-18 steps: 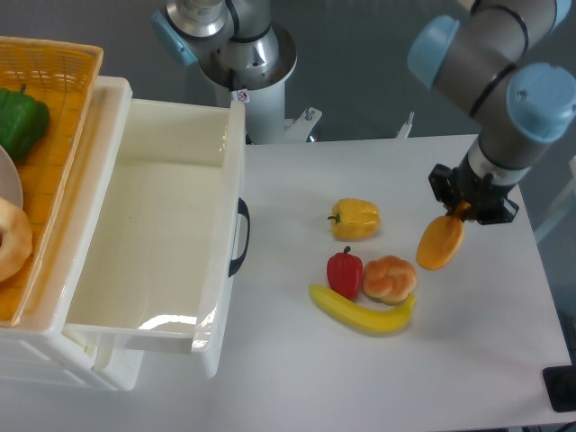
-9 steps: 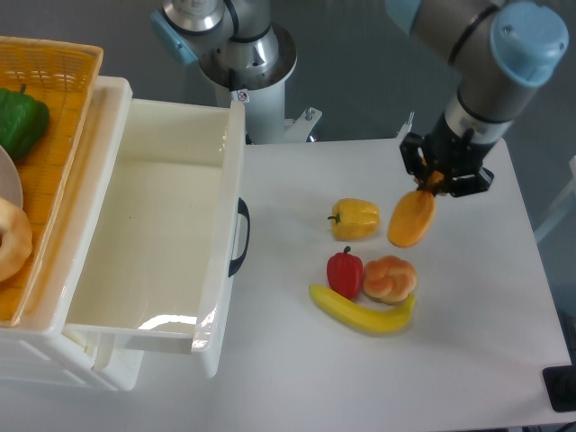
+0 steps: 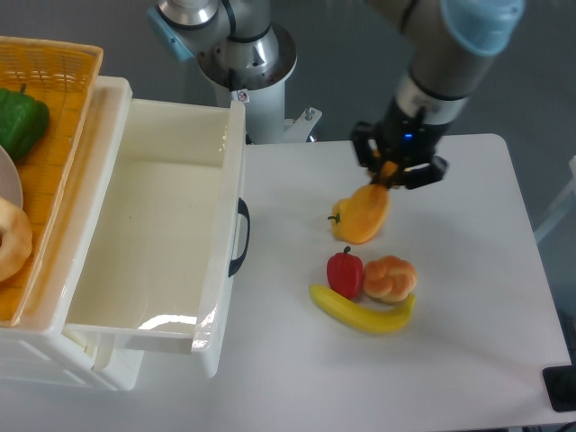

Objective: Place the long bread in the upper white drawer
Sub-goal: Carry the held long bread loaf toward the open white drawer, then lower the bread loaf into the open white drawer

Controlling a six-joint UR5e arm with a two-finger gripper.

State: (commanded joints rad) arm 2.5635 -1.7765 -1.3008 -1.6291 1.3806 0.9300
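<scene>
The long bread (image 3: 365,214) hangs end-on below my gripper (image 3: 391,173), showing as a golden-orange oval above the table. My gripper is shut on the bread's upper end. It hovers right of the table's middle, in front of a yellow pepper. The upper white drawer (image 3: 90,306) stands pulled open at the left, its inside bare, its dark curved handle (image 3: 240,237) facing right. The bread is well to the right of the drawer, apart from it.
A yellow bell pepper (image 3: 338,221) is partly hidden behind the bread. A red pepper (image 3: 344,273), a round bun (image 3: 390,278) and a banana (image 3: 362,315) lie below it. An orange wicker basket (image 3: 49,108) with a green pepper (image 3: 20,121) sits atop the drawer unit at far left.
My gripper has carried the bread leftward and a little up, from the table's right side to above the yellow pepper. The other foods have not moved.
</scene>
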